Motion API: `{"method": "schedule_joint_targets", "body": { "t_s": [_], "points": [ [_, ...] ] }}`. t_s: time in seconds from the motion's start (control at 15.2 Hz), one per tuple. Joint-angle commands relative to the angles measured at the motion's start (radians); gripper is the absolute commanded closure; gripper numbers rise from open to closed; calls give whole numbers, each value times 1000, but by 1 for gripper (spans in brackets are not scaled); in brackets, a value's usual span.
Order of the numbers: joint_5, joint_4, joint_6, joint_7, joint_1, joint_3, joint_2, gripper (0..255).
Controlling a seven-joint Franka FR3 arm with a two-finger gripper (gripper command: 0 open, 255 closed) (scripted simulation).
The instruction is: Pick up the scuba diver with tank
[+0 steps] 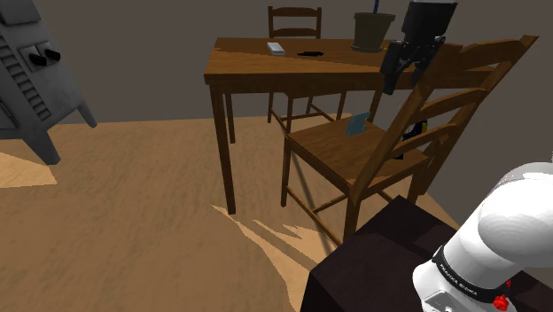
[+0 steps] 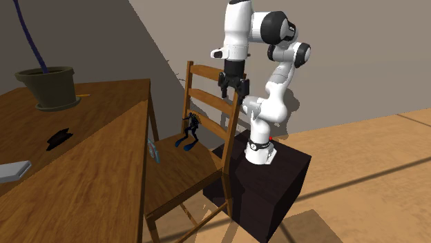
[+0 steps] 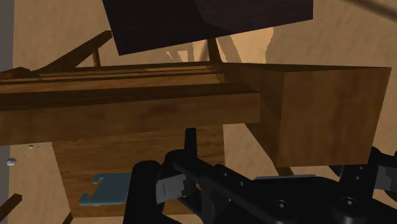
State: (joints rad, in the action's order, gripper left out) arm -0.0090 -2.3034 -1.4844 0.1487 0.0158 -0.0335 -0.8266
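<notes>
On the seat of the wooden chair [image 2: 181,174], at its rear edge and right against the back slats, the scuba diver [image 2: 190,130] is standing upright. Its long axis is running straight up and down, with the head pointing up. The blue fins are lying on the seat and reaching out toward the seat's front. The figure is dark, and which way its face is turned is hard to tell.

Above the chair's top rail, the black gripper [image 2: 233,95] is hanging with its fingers pointing down. They are standing apart with nothing between them, well clear of the diver below. In the shoulder view, the diver is showing as a dark shape with a touch of yellow through the slats.

A light-blue flat piece [image 2: 153,149] is sitting at the seat's front edge, beside the table [image 2: 103,159]. On the table, a plant pot [image 2: 48,87], a small black thing [image 2: 59,138] and a flat grey piece [image 2: 14,170] are resting well apart.
</notes>
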Motion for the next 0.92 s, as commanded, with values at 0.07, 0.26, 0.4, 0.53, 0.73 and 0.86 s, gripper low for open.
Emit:
{"method": "schedule_joint_targets", "body": {
  "t_s": [0.07, 0.26, 0.4, 0.53, 0.73, 0.86],
  "points": [
    [-11, -2, -10, -7, 11, 17, 17, 0],
    [-43, -5, -42, -27, 45, 69, 71, 0],
    [-63, -3, -63, -40, 68, 104, 111, 0],
    [-82, 2, -84, -53, 89, 138, 153, 0],
    [-107, 16, -115, -72, 120, 189, 221, 0],
    [-121, 28, -135, -85, 140, 223, 268, 0]
  ]
}}
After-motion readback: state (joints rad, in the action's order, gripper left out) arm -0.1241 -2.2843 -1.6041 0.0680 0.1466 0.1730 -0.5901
